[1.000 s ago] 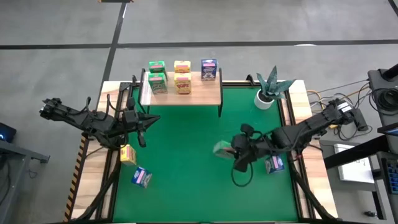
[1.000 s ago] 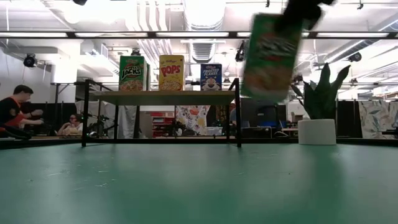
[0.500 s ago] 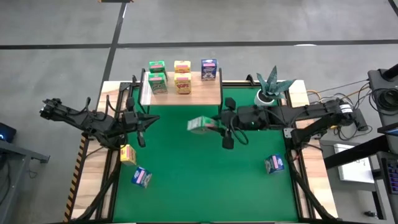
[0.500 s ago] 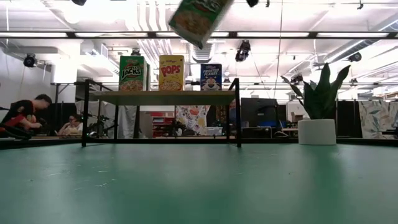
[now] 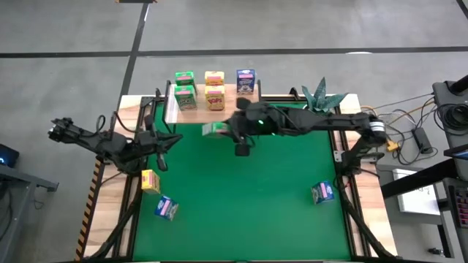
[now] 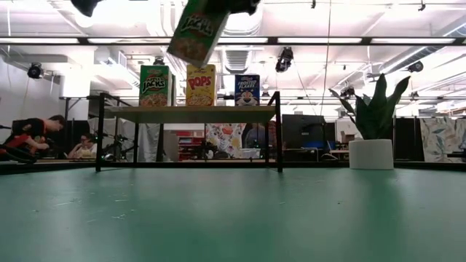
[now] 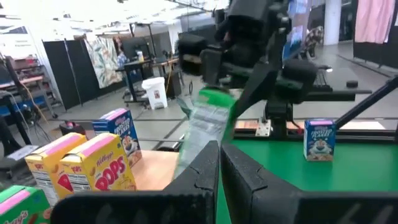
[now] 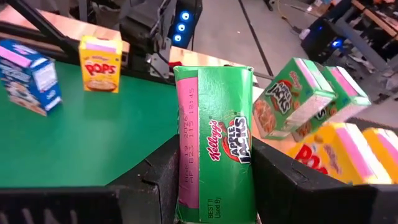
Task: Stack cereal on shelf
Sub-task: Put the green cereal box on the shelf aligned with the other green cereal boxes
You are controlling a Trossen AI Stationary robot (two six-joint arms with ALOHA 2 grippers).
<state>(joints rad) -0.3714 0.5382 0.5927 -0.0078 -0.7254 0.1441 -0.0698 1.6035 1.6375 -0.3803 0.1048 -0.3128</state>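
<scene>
Right hand (image 5: 225, 129) clamped on green cereal box (image 5: 213, 130), raised beside shelf (image 5: 234, 108)

We see a grey concrete floor (image 5: 292, 29) around the surface. Beyond it, ceiling strip lights (image 6: 306, 40), black partition screens (image 6: 302, 131) and seated people (image 6: 25, 138).

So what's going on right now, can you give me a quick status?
Right gripper shut on green cereal box, carried above the mat by the shelf. Left gripper idle at table's left. Nothing in the way.
</scene>
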